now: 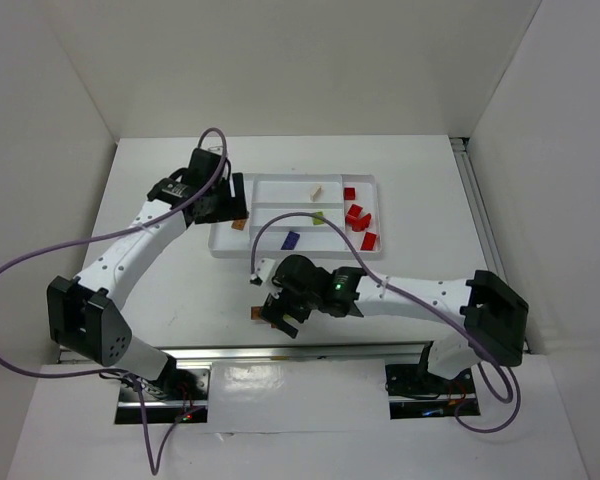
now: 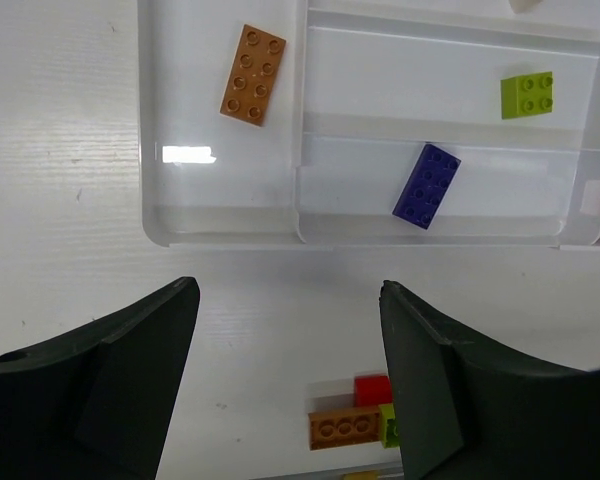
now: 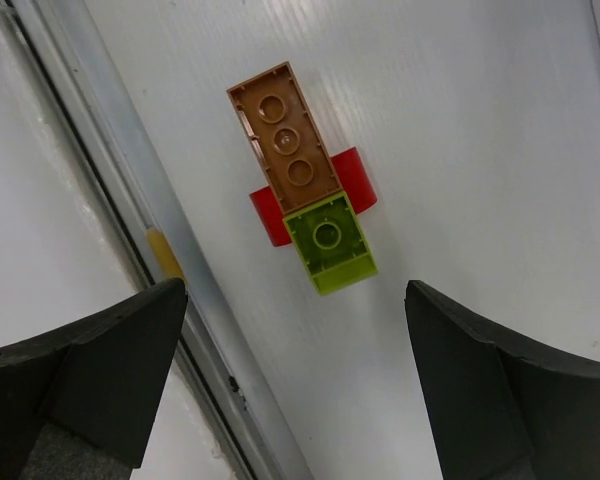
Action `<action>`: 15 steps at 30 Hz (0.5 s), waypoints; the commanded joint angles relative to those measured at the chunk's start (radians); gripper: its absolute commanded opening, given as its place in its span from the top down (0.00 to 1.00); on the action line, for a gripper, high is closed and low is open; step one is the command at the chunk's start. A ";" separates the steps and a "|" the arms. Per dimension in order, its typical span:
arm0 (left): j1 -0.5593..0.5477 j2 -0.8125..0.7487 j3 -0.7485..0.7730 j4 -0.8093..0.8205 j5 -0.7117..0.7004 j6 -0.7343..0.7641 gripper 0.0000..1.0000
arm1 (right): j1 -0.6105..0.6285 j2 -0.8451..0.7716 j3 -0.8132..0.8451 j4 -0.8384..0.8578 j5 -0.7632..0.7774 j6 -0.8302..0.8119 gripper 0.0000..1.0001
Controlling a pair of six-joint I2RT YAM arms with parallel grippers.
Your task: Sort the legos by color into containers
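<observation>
White table (image 1: pixel 180 290) fills my overhead view, with the shallow white tray (image 1: pixel 298 177) lying toward its far side. My left gripper (image 2: pixel 285 300) hangs by the tray's left end, its fingers spread wide with nothing between them. My right gripper (image 3: pixel 295 300) hangs over a few bricks on the table beside the metal rail (image 3: pixel 100 200), its fingers also wide apart and empty.

In the tray I see red pieces (image 1: pixel 358 215) in the right end section and an orange-brown brick (image 2: pixel 253 75) in the left end section. A blue-purple plate (image 2: pixel 426 186) lies in the nearest long slot, a lime green brick (image 2: pixel 527 95) in the middle slot and a cream piece (image 1: pixel 317 191) in the far one.

Below the right wrist is a joined cluster on the table. An orange-brown plate (image 3: pixel 284 130) touches a lime block (image 3: pixel 330 243), and a red piece (image 3: pixel 268 217) shows on either side of them.
</observation>
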 commanded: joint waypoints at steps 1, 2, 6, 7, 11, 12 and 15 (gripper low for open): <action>0.028 -0.041 -0.002 0.013 0.023 0.004 0.17 | 0.004 0.047 0.045 0.060 0.063 -0.054 0.03; 0.028 -0.050 -0.002 0.013 0.023 0.004 0.17 | 0.004 0.063 0.046 0.051 0.063 -0.065 0.04; 0.040 -0.050 -0.011 0.013 0.032 0.004 0.17 | 0.004 0.097 0.059 0.055 0.049 -0.076 0.11; 0.050 -0.050 -0.011 0.022 0.032 0.004 0.17 | 0.004 0.107 0.059 0.067 0.067 -0.076 0.11; 0.050 -0.050 -0.029 0.023 0.032 0.004 0.17 | 0.004 0.107 0.039 0.110 0.141 -0.067 0.18; 0.050 -0.050 -0.029 0.023 0.032 0.004 0.18 | 0.004 0.107 0.039 0.110 0.141 -0.067 0.20; 0.050 -0.050 -0.029 0.023 0.032 0.013 0.18 | 0.004 0.127 0.039 0.121 0.156 -0.058 0.39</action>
